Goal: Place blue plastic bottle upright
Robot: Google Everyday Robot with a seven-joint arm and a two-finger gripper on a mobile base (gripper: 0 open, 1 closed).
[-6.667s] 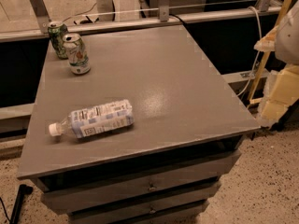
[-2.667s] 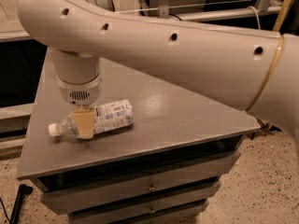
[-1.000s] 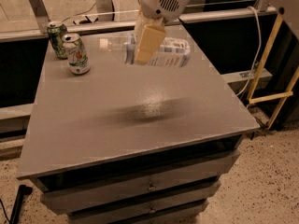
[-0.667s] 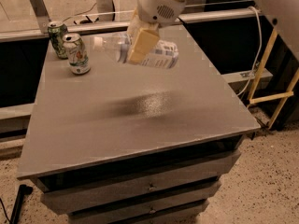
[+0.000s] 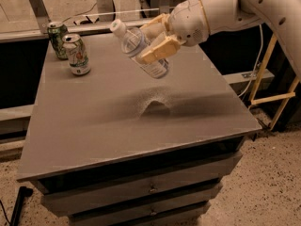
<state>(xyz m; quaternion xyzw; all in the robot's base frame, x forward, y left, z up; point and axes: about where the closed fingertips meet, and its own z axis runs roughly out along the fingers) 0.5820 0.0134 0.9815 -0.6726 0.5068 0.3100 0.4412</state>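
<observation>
Camera view: the tool pinches the blue plastic bottle in mid-air above the table, steeply tilted with its cap uppermost. Pickup looks done. What remains is righting it fully, setting its base down, and releasing.

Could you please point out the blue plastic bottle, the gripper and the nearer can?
blue plastic bottle [image 5: 133, 40], camera view, clear shoulder
gripper [image 5: 142, 44], camera view, midway between fingertips, clamping bottle midair
nearer can [image 5: 78, 55], camera view, its side
</observation>
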